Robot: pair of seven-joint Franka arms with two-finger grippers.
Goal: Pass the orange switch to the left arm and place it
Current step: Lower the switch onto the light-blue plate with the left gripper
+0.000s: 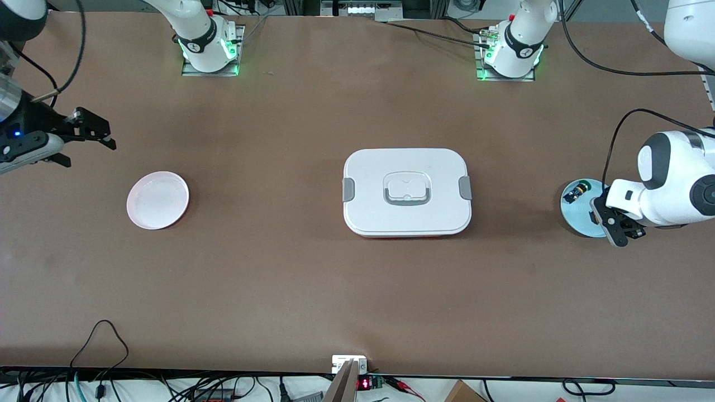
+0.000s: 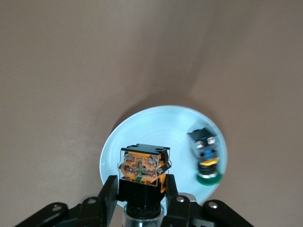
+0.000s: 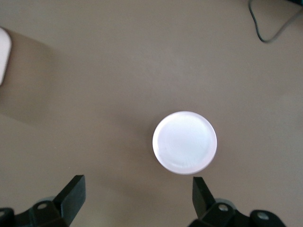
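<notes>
No readable writing shows on anything. On the brown counter (image 1: 313, 290) lie two small round plates and one box. The right claw (image 1: 92, 134), spread wide and holding nothing, hangs near the pink plate (image 1: 158, 200). The white box (image 1: 407, 191) sits mid-counter. The left claw (image 2: 142, 191) grips the orange switch (image 2: 143, 166) above the blue plate (image 1: 578, 215), where one small black part (image 2: 204, 153) rests.

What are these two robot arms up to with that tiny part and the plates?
The left hand has closed on the orange switch and holds it over the blue plate, where a small black part with blue and green bits lies. The right hand waits open above the table near the white plate. The white box sits between the two plates.
</notes>
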